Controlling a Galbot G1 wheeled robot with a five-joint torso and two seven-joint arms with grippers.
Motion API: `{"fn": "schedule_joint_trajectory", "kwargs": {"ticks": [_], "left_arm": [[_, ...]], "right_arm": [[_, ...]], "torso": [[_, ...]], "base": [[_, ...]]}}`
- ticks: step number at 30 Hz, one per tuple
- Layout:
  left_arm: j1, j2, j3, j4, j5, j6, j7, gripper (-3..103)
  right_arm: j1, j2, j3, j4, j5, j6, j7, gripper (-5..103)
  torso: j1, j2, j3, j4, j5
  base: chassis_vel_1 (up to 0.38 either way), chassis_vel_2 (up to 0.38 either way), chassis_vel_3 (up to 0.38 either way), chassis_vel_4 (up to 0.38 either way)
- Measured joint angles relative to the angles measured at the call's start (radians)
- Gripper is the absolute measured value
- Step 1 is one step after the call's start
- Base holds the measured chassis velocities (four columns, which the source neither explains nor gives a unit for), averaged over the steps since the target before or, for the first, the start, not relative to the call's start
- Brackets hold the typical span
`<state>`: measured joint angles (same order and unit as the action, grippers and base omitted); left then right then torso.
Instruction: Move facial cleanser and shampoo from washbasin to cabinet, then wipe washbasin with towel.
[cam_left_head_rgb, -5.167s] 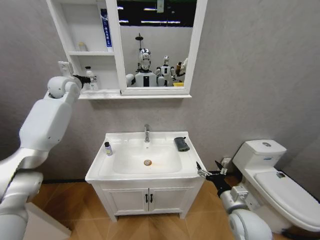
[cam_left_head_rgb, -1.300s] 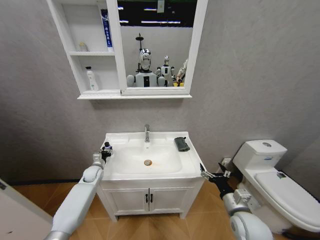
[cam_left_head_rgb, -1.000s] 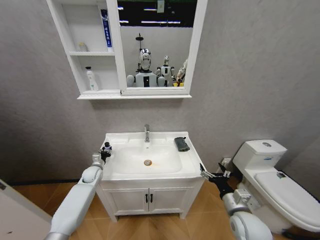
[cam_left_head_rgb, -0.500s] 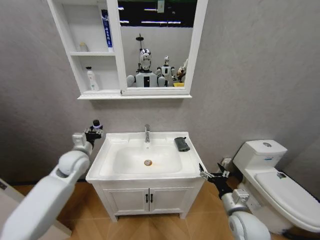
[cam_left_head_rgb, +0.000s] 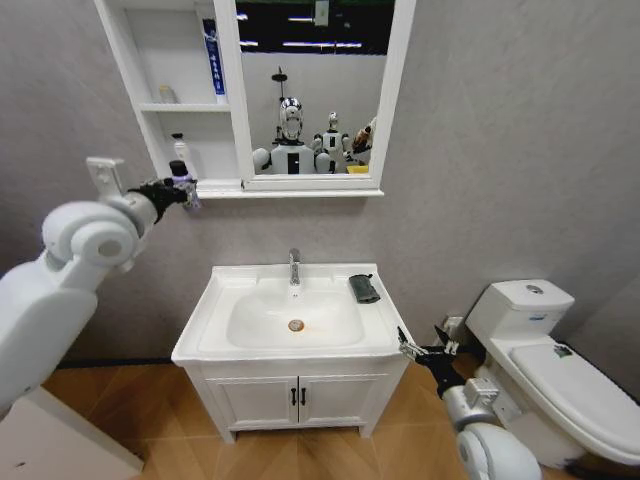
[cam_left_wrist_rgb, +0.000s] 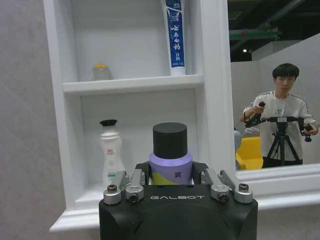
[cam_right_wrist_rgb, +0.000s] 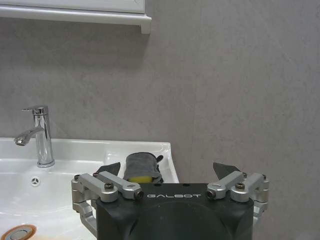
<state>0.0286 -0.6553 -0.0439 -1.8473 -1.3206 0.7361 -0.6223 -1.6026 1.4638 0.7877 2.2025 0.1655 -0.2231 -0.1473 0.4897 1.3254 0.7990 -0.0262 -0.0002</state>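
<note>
My left gripper (cam_left_head_rgb: 183, 189) is shut on a small purple bottle with a black cap (cam_left_wrist_rgb: 170, 155), held at the height of the cabinet's (cam_left_head_rgb: 128, 60) lowest shelf, just in front of it. I cannot tell whether it is the facial cleanser or the shampoo. A white bottle with a black cap (cam_left_wrist_rgb: 111, 151) stands on that shelf, behind the held one. The dark towel (cam_left_head_rgb: 363, 288) lies folded on the washbasin's (cam_left_head_rgb: 197, 343) back right rim. My right gripper (cam_left_head_rgb: 420, 350) hangs open off the basin's front right corner, and the towel (cam_right_wrist_rgb: 141, 168) lies beyond it.
A chrome faucet (cam_left_head_rgb: 294, 266) stands at the back of the bowl. A blue toothpaste tube (cam_left_head_rgb: 214, 60) and a small jar (cam_left_head_rgb: 164, 94) occupy the upper shelves beside the mirror (cam_left_head_rgb: 310, 90). The toilet (cam_left_head_rgb: 560, 370) is at the right, and a two-door vanity (cam_left_head_rgb: 300, 398) sits under the basin.
My left arm has lifted the small purple bottle from the basin's left rim up to the cabinet's lowest shelf. The right arm has stayed put.
</note>
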Motion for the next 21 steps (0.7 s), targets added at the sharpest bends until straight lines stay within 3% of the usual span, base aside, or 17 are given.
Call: {"fn": "schedule_joint_trajectory", "kwargs": {"ticks": [5,16,21], "left_arm": [[-0.188,-0.092,0.116,0.196,0.018,0.005,0.026,43],[-0.309,-0.215,0.217,0.427,0.137,0.005,0.136,43],[-0.370,-0.294,0.266,0.568,0.229,0.003,0.197,43]], "right_arm": [[-0.002,-0.002,0.002,0.006,0.000,-0.004,0.001,100],[-0.022,0.006,0.009,0.012,0.001,0.005,0.001,100],[-0.019,0.004,0.009,0.011,0.002,0.005,0.001,100]], "torso": [[0.000,0.000,0.000,-0.0001,0.0001],[0.000,0.000,0.000,0.0001,-0.0003],[0.000,0.000,0.000,-0.0002,0.0002]], "base": [[0.000,0.000,0.000,0.000],[0.000,0.000,0.000,0.000],[0.000,0.000,0.000,0.000]]}}
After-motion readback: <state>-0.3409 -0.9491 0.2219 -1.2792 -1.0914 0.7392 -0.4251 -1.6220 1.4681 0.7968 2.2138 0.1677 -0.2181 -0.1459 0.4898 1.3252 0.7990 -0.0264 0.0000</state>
